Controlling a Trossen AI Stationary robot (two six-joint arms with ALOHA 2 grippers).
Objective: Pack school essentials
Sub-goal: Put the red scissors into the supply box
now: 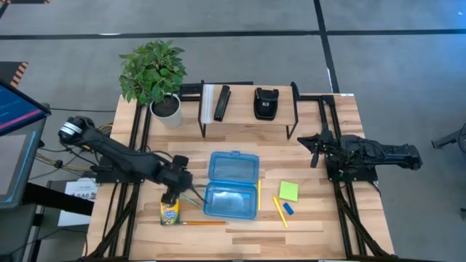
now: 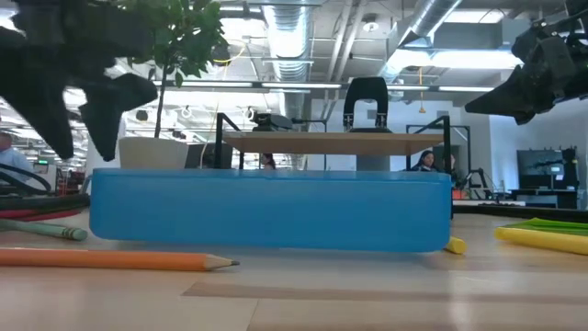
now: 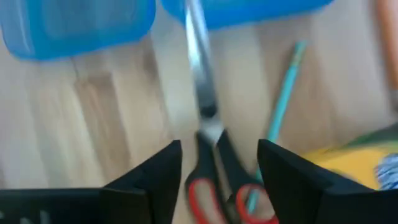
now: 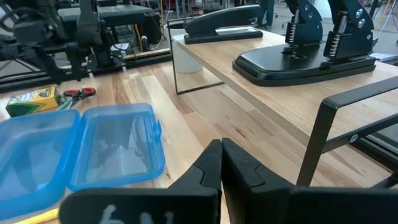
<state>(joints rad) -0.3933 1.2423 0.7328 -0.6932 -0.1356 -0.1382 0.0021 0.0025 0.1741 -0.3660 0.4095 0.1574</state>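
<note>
My left gripper [image 3: 219, 144] is open and hovers over the red-handled scissors [image 3: 214, 168], which lie flat on the wood, blades toward the open blue case [image 1: 233, 185]. One finger stands on each side of the handles without touching them. The green-yellow crayon box [image 1: 170, 211] and a teal pencil [image 3: 283, 106] lie beside the scissors. An orange pencil [image 1: 200, 223] lies near the front edge. Yellow pencils [image 1: 280, 211], the lime sticky-note pad [image 1: 288, 191] and the blue eraser [image 1: 288, 209] lie right of the case. My right gripper [image 4: 221, 162] is shut and waits at the table's right side.
A black-framed wooden shelf [image 1: 247, 116] at the far side carries a black stapler [image 1: 266, 103] and a black hole punch. A potted plant [image 1: 154, 76] stands at the far left. Bare wood lies between the case and the shelf.
</note>
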